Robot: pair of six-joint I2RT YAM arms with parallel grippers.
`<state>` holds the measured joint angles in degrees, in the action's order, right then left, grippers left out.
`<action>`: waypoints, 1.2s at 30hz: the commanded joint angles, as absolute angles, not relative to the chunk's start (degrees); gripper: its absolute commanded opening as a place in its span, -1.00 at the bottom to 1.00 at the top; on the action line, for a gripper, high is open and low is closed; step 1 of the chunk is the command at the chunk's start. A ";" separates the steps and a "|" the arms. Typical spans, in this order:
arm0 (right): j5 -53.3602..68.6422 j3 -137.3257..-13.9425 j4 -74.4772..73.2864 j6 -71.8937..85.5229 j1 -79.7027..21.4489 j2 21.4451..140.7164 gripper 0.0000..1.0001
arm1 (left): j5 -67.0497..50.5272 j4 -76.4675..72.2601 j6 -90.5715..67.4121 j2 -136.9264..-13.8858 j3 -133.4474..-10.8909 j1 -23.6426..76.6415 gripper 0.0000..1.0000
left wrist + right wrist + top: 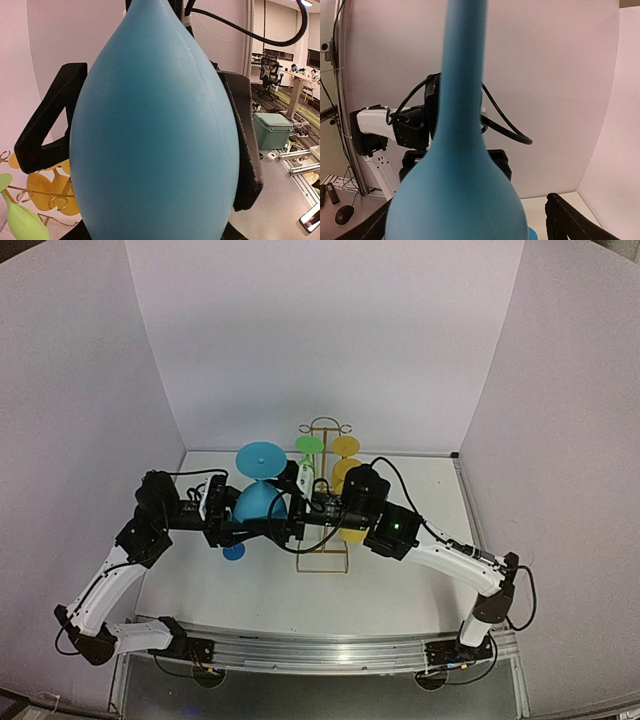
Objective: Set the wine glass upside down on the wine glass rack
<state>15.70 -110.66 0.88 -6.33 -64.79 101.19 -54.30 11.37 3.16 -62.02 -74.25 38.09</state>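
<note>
Top view, wine glass (258, 502): blue, foot up and bowl down, held in the air just left of the rack, above the table (400, 585).
Top view, wine glass rack (325, 421): stood upright at the middle of the table, with a green glass (309, 444) and yellow glasses (345, 447) hung on it.
Top view, left gripper (262, 518): extended from the left to the blue bowl.
Top view, right gripper (292, 488): extended from the right, close to the same glass.
Left wrist view, fingers (50, 130): pressed against both sides of the blue bowl, which is clamped between them. The rack's gold loops are seen at lower left.
Right wrist view, fingers (570, 220): spread wide on either side of the bowl. A gap is seen between the right-hand one and the glass, so nothing is gripped.
</note>
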 commanded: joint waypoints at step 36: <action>-37.02 -85.69 -17.41 5.68 -47.96 69.85 0.97 | -43.34 -8.63 12.69 -70.66 -58.18 24.35 -0.55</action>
